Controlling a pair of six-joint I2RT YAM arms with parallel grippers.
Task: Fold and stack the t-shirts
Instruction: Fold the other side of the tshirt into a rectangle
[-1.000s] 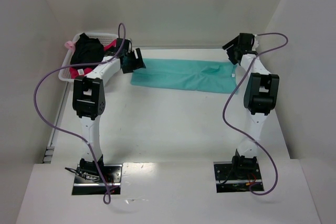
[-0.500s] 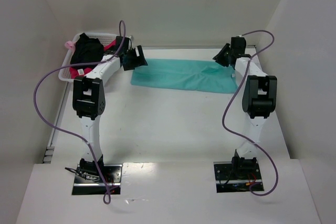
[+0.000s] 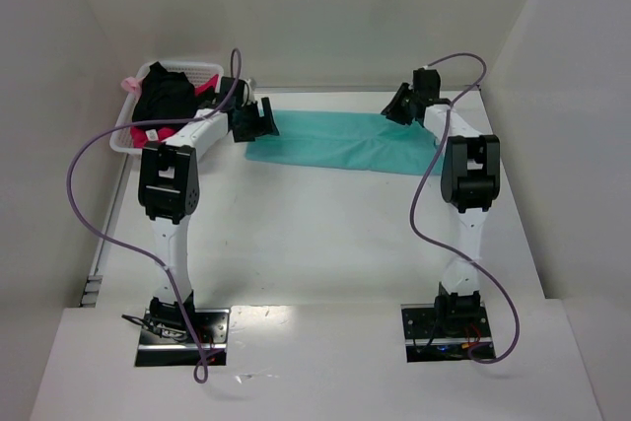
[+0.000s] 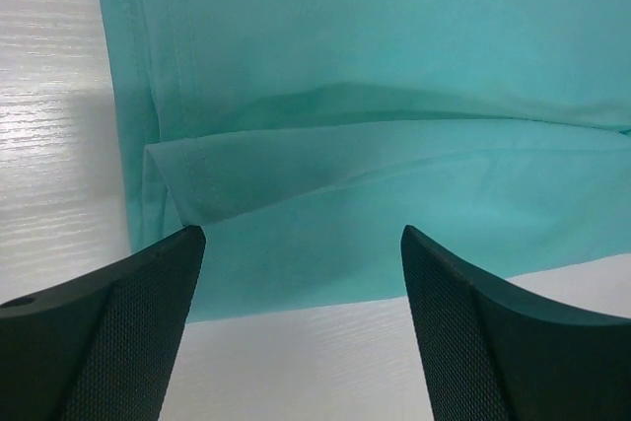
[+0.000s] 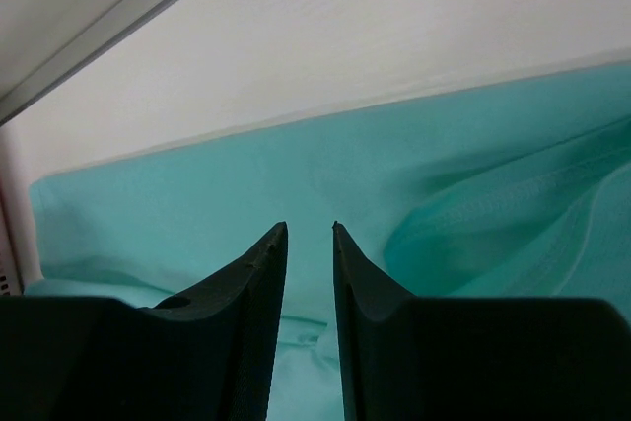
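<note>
1 teal t-shirt, beneath left tool, right tool

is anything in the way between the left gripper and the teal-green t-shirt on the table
Nothing visible: the left gripper hangs open directly over the folded hem of the teal-green cloth t-shirt, with no other thing between them.

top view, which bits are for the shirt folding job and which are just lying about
For the job: teal shirt, black shirt, pink shirt.
Lying about: nothing; the basket holds shirts, the purple cables are the robot's.
</note>
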